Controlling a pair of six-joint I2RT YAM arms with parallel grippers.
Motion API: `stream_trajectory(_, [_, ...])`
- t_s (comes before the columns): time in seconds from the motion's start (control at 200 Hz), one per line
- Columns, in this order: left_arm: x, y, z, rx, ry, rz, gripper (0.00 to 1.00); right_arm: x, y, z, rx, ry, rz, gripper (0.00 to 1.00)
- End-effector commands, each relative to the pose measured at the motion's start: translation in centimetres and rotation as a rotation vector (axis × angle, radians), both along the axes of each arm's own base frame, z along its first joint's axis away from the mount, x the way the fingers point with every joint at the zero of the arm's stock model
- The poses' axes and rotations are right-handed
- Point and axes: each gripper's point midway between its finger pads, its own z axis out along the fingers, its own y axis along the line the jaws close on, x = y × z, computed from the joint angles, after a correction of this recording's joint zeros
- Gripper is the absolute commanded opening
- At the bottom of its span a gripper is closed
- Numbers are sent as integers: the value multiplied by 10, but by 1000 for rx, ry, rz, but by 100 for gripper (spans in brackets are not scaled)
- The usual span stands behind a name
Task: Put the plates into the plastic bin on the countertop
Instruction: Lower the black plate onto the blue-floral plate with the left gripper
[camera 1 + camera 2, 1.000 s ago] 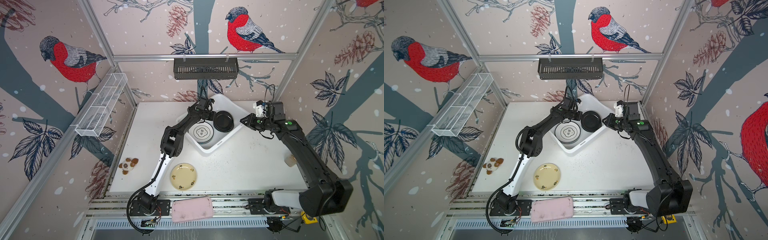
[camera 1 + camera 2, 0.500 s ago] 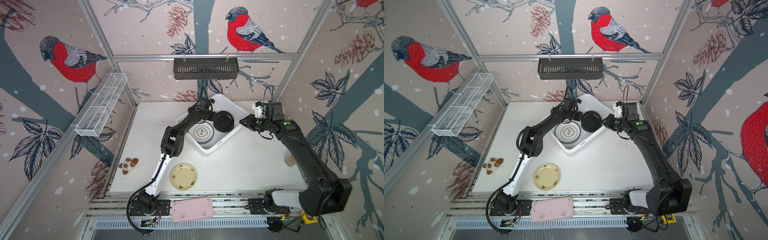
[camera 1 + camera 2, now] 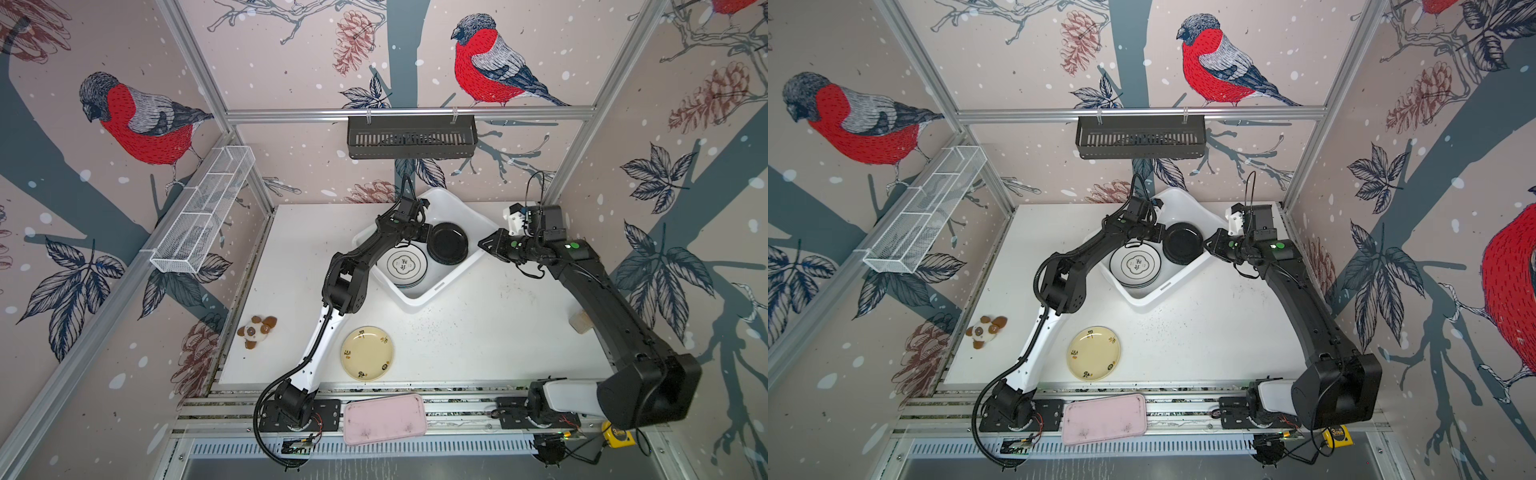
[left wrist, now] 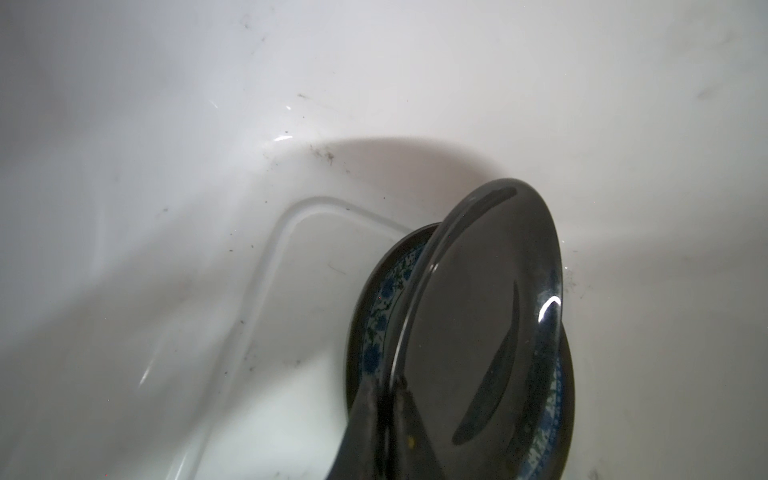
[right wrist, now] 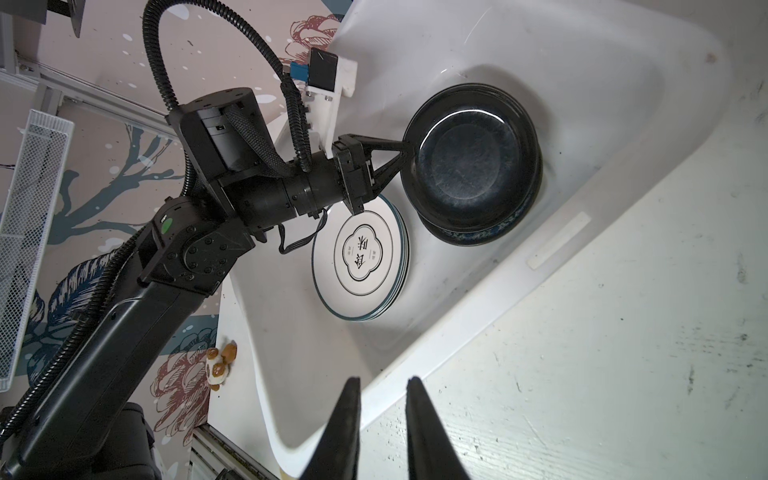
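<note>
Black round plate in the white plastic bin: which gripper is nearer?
Left. The left gripper is shut on the black plate inside the bin; the right gripper hangs outside the bin's wall.

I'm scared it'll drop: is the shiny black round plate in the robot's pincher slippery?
The shiny black round plate shows bright glints, so it is probably smooth and slippery. The left gripper pinches only its rim, so it may tilt or swing. It hangs unbent, so it seems stiff, maybe breakable if dropped.
</note>
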Motion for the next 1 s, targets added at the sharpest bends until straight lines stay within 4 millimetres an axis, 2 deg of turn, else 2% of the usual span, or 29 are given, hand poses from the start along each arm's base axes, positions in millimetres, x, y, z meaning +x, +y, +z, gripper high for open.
stream_trajectory(0.0, [-3,-3,7,-8,-10,-14,11,3,2,1,14,-10,3,23])
stream_trajectory(0.425, [-4,-3,6,-10,-3,-15,18,5,3,-3,12,-2,9,23])
stream_trajectory(0.996, [-12,-3,-6,0,34,-28,24,10,4,-4,12,-6,14,23])
